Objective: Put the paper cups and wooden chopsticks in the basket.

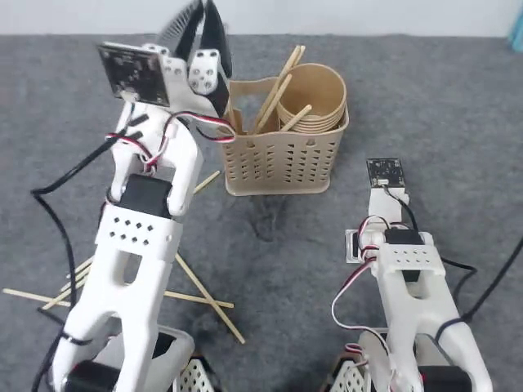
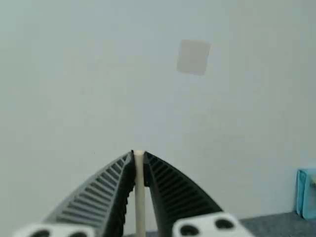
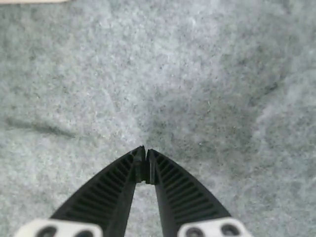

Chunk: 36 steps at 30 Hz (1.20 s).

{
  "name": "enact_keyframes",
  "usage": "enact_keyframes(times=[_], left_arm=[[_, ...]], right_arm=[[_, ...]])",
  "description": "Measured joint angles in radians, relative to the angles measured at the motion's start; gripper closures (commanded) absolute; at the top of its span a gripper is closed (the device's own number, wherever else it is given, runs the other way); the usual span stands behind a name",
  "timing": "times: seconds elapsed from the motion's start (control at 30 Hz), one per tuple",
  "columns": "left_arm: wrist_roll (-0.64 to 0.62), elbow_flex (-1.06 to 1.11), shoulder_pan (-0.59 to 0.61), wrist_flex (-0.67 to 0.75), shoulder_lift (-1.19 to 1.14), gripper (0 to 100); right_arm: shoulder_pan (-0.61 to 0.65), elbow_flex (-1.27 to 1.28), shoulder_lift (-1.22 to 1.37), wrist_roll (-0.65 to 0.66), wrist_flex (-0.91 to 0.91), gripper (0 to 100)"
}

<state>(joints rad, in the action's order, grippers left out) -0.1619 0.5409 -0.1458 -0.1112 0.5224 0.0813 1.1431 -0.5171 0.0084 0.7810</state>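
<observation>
Paper cups [image 1: 315, 94], chopsticks [image 1: 276, 86] in basket [image 1: 282, 163]; loose chopsticks [image 1: 208, 298] nearby; one chopstick [image 2: 139, 197] in left claw [image 2: 138, 156].

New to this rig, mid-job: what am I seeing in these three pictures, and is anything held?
Two small white robot arms stand on a grey felt surface. One picture looks down on both; the others come from a camera on each wrist. The left end effector, raised toward the wall, is shut on one pale wooden chopstick. The right end effector is shut on nothing, over the felt. The beige slotted plastic basket holds stacked brown paper cups and several chopsticks; more loose chopsticks lie beside the left arm.
</observation>
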Motion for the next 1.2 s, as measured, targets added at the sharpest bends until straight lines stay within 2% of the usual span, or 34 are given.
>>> enact_keyframes(times=[0.2,0.43,0.57,0.8,1.03,1.2], left_arm=[[0.0,0.133,0.0,0.0,-0.002,98],[0.0,0.153,0.0,0.0,-0.002,77],[0.0,0.14,0.0,-0.054,0.032,81],[0.002,-0.08,0.006,-0.454,0.255,94],[0.0,-0.393,0.195,-0.904,0.299,98],[-0.035,-0.463,0.356,-1.138,0.199,98]], right_arm=[[0.0,0.0,0.0,0.0,0.0,99.1],[0.0,0.0,0.0,0.029,0.0,99.1],[0.0,0.0,0.0,0.04,0.0,99.1],[0.0,0.0,0.0,0.046,0.0,99.1],[0.0,0.0,0.0,0.046,0.0,99.1],[0.0,0.0,0.0,0.046,0.0,99.1]])
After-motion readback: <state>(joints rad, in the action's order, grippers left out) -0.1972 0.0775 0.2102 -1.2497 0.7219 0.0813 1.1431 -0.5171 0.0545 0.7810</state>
